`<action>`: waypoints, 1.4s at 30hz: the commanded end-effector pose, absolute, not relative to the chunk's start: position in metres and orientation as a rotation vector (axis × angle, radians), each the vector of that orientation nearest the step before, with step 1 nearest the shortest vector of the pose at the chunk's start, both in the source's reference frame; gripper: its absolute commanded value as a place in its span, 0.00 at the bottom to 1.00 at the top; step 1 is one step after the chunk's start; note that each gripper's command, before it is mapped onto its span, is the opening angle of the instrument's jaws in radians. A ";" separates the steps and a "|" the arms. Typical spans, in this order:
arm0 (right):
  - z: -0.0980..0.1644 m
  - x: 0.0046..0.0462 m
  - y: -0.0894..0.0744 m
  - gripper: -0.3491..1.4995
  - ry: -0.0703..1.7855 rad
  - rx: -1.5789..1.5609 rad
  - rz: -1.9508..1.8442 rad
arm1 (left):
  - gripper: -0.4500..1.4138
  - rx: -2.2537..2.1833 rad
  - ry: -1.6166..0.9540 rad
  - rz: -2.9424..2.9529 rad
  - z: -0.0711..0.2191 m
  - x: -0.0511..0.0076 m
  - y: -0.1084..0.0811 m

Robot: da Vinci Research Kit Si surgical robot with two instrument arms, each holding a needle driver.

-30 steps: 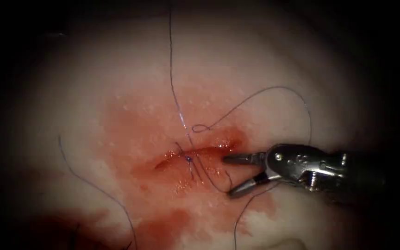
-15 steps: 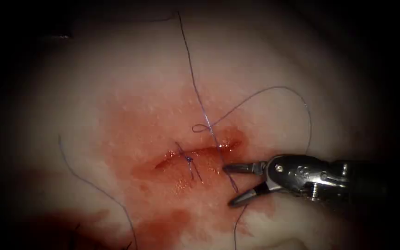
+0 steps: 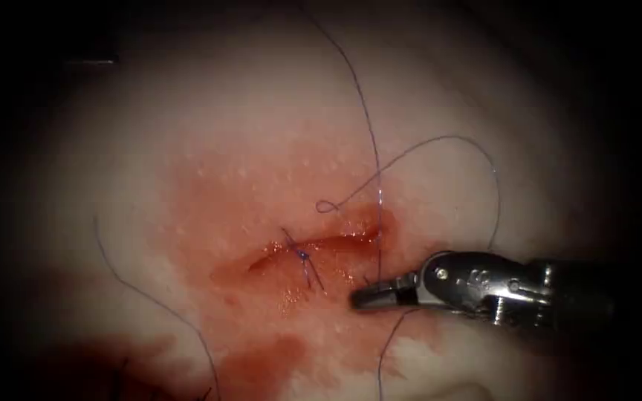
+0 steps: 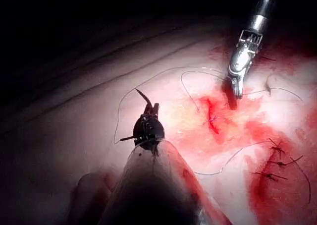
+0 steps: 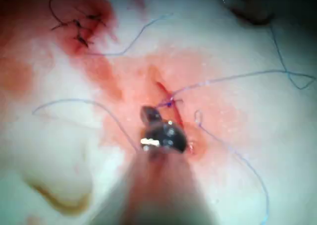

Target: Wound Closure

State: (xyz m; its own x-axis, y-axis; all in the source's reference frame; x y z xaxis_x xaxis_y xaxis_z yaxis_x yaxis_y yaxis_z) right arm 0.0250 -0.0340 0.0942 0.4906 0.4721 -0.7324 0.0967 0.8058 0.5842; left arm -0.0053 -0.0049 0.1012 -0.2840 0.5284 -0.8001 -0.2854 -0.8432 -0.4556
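Observation:
The cut (image 3: 321, 243) runs across the reddened tissue (image 3: 209, 148) and carries one knotted stitch (image 3: 302, 255). My right tool (image 3: 369, 297) lies just below the cut's right end. Its jaws are shut on the thread (image 3: 371, 148), which runs down to them from above. A small thread loop (image 3: 325, 206) rests above the cut. In the left wrist view my left tool (image 4: 151, 108) hangs over pale tissue away from the cut, shut on the dark curved needle (image 4: 142, 96) near its tail. The needle's tip is free of the tissue. The right tool (image 4: 237, 84) shows there by the cut (image 4: 210, 116).
Red fluid (image 3: 261, 364) pools below the cut. A slack strand (image 3: 150, 297) crosses the tissue at the left, and another arcs over the right tool (image 3: 484, 163). Several earlier stitches (image 4: 275, 160) with cut ends sit on a neighbouring cut, also seen as stitches (image 5: 77, 31).
The right tool's jaws have closed on the thread that lay between them. The long strand from above swung to the right, and the tool dropped slightly.

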 end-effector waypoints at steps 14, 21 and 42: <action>0.078 0.0309 -0.038 0.00 1.169 0.891 0.090 | 0.00 -1.473 -0.310 2.151 0.102 -0.0063 -0.005; 0.074 0.0313 -0.039 0.00 1.262 0.990 0.012 | 0.00 -1.472 -0.316 2.147 0.102 -0.0063 -0.005; 0.081 0.0196 -0.031 0.97 1.207 0.521 0.087 | 0.00 -1.465 -0.333 2.167 0.104 -0.0077 -0.006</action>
State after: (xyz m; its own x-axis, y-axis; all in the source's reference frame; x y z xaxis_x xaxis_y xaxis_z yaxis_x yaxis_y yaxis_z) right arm 0.0191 -0.0311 0.0807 0.3682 0.3363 -0.8668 0.2066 0.8794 0.4289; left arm -0.0072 -0.0062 0.1038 -0.2973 0.5305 -0.7938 -0.2673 -0.8444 -0.4642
